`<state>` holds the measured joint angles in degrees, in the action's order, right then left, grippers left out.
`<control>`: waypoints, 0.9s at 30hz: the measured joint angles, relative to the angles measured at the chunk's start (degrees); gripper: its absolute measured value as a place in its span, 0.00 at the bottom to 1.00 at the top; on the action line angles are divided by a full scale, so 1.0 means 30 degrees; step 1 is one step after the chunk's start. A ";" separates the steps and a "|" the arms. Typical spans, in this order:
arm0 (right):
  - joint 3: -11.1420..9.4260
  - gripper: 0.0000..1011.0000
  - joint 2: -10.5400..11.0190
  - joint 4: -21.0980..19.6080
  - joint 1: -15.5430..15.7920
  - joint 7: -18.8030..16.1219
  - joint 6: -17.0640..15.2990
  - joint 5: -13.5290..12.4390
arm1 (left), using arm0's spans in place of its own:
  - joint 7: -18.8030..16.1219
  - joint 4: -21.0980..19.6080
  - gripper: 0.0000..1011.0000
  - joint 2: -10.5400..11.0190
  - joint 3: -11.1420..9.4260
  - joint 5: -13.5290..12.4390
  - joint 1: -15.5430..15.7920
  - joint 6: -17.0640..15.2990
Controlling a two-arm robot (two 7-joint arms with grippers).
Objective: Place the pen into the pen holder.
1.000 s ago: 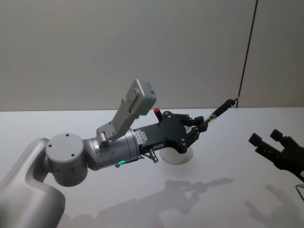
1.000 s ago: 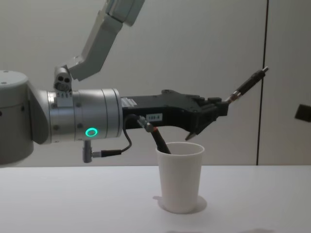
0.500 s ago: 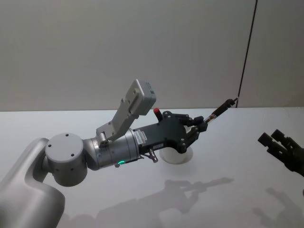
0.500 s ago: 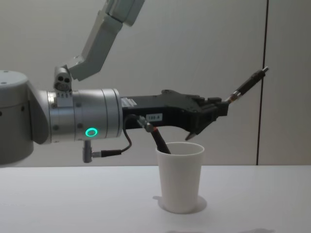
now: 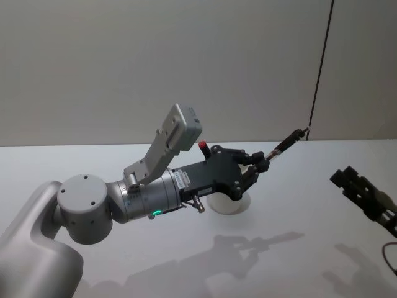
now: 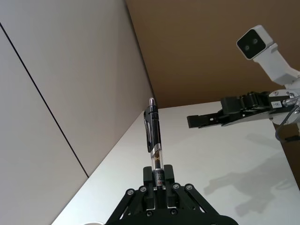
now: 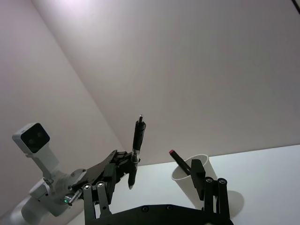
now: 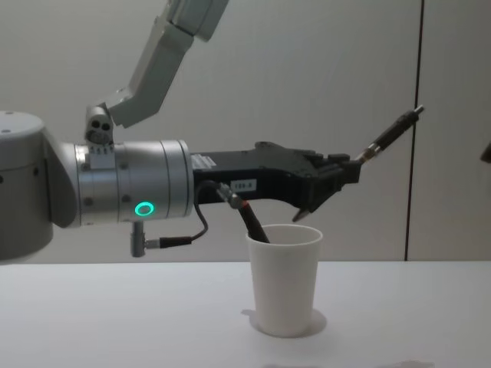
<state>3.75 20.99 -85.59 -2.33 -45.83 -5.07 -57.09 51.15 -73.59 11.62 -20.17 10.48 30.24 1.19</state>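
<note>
The left claw (image 8: 349,170) hovers above the pen holder (image 8: 284,284), with a clear gap between it and the rolled rim. Its fingers are clenched on the lower end of the pen (image 8: 393,135). In the chest view the pen sticks out of the claw and points up toward about 2 o'clock, so its clip end is far past the rim of the cup and not over its opening. In the left wrist view the pen stands straight out between the two fingers, with its transparent part near the grip and its black clip at the far end.

The pen holder is a white paper cup and stands upright on the white counter (image 5: 298,248), near the middle of the head view and partly hidden under the left claw. A second dark pen with a red end (image 7: 179,163) is inside the cup. It leans on the rim, and in the chest view its red end points toward about 11 o'clock.

The right claw (image 5: 347,179) hangs over the counter at about 3 o'clock from the cup, well apart from it. It is released, its fingers are spread wide in the right wrist view, and it holds nothing.
</note>
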 joint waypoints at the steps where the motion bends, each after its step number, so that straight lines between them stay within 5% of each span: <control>1: 0.0057 0.99 -0.0053 0.0103 -0.0080 -0.0074 0.0017 -0.0029 | 0.0000 0.0001 0.14 0.0000 0.0000 0.0000 0.0000 0.0000; 27: 0.1829 0.99 -0.1967 0.3610 -0.3213 -0.0972 0.0353 -0.0141 | 0.0000 0.0001 0.14 0.0000 0.0000 0.0000 0.0000 -0.0001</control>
<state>9.24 15.09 -74.76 -11.97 -48.75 -4.01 -57.51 51.15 -73.59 11.62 -20.17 10.48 30.24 1.19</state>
